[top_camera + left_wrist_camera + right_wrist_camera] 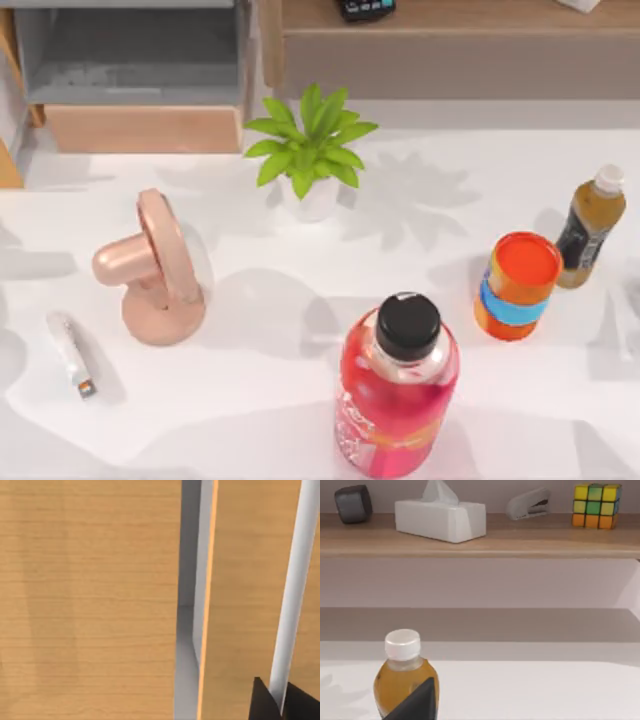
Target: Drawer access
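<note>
the grey-walled drawer with an orange-tan wood front (100, 605) likely slides smoothly. beside that front, the left gripper (280, 700) straddles the slim white bar handle (295, 580), its fingers apart; that's the hold.

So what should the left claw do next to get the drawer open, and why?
Probably grip the white bar and pull gently: the left claw sits right at that bar on the orange wood drawer front, and only a thin grey gap shows.

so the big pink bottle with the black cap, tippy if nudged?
Probably somewhat. The pink bottle stands upright and tall, so a push near its black cap could topple it. It looks full of liquid, so likely heavy. Smooth round sides may slip and roll.
</note>
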Controlling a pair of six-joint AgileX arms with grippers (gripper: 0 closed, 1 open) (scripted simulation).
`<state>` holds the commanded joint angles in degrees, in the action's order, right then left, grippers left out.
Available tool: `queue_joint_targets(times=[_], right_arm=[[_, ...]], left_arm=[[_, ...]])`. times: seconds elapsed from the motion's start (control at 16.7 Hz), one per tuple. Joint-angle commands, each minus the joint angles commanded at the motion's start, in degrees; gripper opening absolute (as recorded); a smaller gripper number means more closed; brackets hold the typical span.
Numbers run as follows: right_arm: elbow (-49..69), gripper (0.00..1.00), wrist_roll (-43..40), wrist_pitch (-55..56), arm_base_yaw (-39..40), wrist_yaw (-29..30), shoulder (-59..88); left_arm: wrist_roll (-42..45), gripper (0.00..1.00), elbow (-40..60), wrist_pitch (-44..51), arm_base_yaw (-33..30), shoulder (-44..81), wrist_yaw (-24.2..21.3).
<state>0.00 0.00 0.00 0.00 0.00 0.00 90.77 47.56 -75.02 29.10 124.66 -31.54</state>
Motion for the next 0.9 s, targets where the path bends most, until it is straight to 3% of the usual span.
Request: queue_joint_targets(times=[0.9], right_arm=[[0.0,1.00,0.0,0.0,0.0,0.0,0.0]], left_arm=[[0.2,0.00,-7.6,-4.3,3.0,-3.4,-2.9]])
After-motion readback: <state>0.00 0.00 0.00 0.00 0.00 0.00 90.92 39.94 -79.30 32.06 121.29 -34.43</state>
